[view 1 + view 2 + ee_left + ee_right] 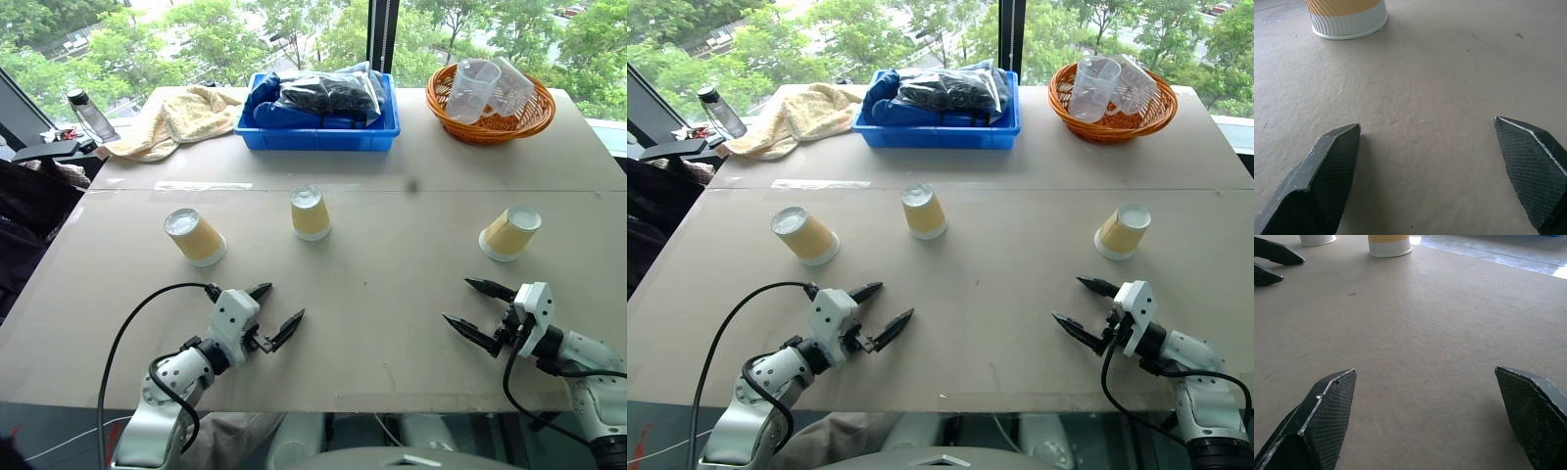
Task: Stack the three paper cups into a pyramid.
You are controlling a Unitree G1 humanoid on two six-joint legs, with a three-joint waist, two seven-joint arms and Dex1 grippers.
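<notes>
Left gripper [269, 311]: jaws spread wide, grasping nothing, low over the table [392, 294] near its front edge, toward the left corner
Right gripper [477, 309]: likewise released and empty, near the front edge toward the right corner
Left cup [195, 236]: upside down on its rim, beyond the left gripper and a little to its left, apart from it
Middle cup [311, 213]: upside down near the table's centre, farther from the front edge than the other two, between the two grippers' lines and well apart from both
Right cup [510, 232]: upside down, just beyond the right gripper, near but not touching
Pyramid: not yet begun; all three cups stand singly, well apart in a loose row
Cut off: in the left wrist view one cup [1348, 18] shows its lower part alone; in the right wrist view two cups are clipped the same way
Hard to make out: contents of the dark bag in the blue bin [318, 125] at the far edge
Arm pose: both forearms reach in from the front edge, fingers angled inward toward each other and nearly level
</notes>
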